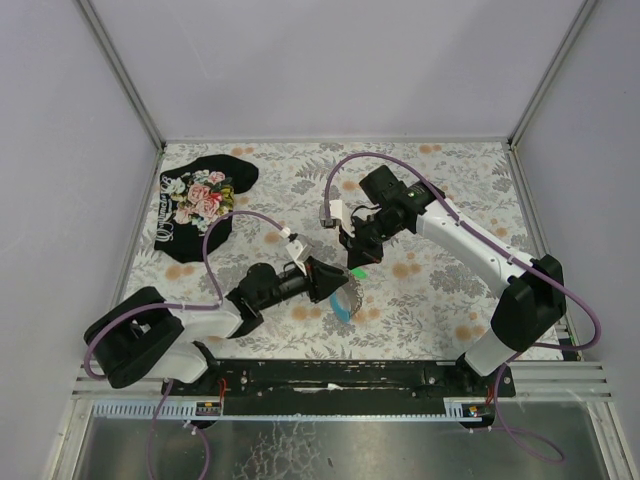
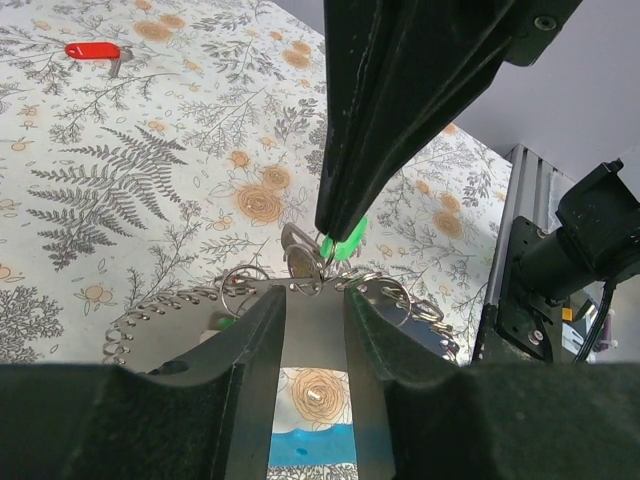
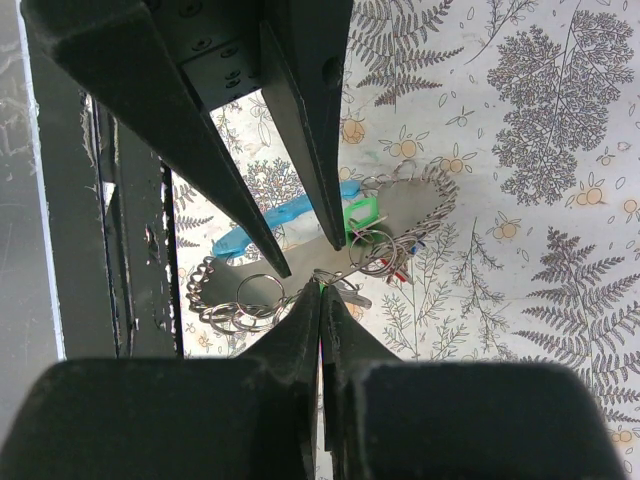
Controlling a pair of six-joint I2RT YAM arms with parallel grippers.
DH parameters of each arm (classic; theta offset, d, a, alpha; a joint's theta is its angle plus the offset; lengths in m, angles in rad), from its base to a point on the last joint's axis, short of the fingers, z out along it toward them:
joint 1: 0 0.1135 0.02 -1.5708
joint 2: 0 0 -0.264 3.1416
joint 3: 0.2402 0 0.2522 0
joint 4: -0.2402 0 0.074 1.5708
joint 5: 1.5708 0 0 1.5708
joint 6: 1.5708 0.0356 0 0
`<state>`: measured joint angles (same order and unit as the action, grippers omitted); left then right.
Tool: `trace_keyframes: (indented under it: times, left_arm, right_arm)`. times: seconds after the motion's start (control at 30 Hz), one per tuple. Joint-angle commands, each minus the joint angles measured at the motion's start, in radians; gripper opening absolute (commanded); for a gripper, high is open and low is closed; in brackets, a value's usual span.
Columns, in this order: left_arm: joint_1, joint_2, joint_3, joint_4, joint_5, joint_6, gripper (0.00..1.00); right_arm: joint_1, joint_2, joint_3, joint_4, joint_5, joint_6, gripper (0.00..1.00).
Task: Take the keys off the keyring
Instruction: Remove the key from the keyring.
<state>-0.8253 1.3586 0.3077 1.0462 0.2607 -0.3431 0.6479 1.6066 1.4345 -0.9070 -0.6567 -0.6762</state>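
My left gripper [image 2: 313, 295] is part open around the keyring's flat grey fob [image 2: 315, 335], which hangs well above the table; it also shows in the top view [image 1: 333, 285]. The fob's light-blue part [image 1: 343, 306] hangs below it. Several silvery rings [image 3: 255, 295] and chain links run along the fob's edges. My right gripper [image 3: 322, 290] comes from above, shut on a green-headed key [image 2: 346, 245] at the fob's top edge. Another green key head [image 3: 360, 215] and red bits hang among the rings. A red-headed key [image 2: 95, 50] lies loose on the table.
A black floral cloth [image 1: 200, 198] lies at the back left of the flowered tablecloth [image 1: 450, 290]. Metal frame posts stand at the back corners and a black rail [image 1: 350, 375] runs along the near edge.
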Motion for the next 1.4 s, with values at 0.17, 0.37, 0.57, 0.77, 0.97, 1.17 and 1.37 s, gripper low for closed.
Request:
trace_keyframes:
  times: [0.17,0.37,0.57,0.77,0.97,1.17,1.37]
  left_arm:
    - [-0.011,0.031,0.051,0.043,-0.015,0.017,0.29]
    - [-0.012,0.055,0.069,0.033,-0.006,0.017,0.28]
    - [-0.013,0.066,0.082,0.005,-0.002,0.030,0.24]
    - [-0.012,0.079,0.098,-0.006,0.036,0.037,0.00]
    - [-0.013,0.047,0.082,-0.038,0.023,0.060,0.00]
    - [-0.012,0.024,0.076,-0.068,0.018,0.082,0.00]
    - [-0.011,0.034,0.075,-0.054,0.022,0.084,0.00]
  right_arm:
    - [0.009,-0.007,0.005,0.021,-0.049,0.013,0.00]
    - [0.009,-0.009,0.006,0.019,-0.052,0.014,0.00]
    - [0.009,-0.011,0.006,0.020,-0.055,0.015,0.00]
    - [0.009,-0.012,0.005,0.022,-0.048,0.017,0.00]
    - [-0.018,-0.019,0.004,0.030,-0.026,0.030,0.00]
    - [-0.070,-0.014,-0.011,0.043,-0.014,0.051,0.00]
    - [-0.104,-0.019,-0.037,0.059,-0.009,0.064,0.00]
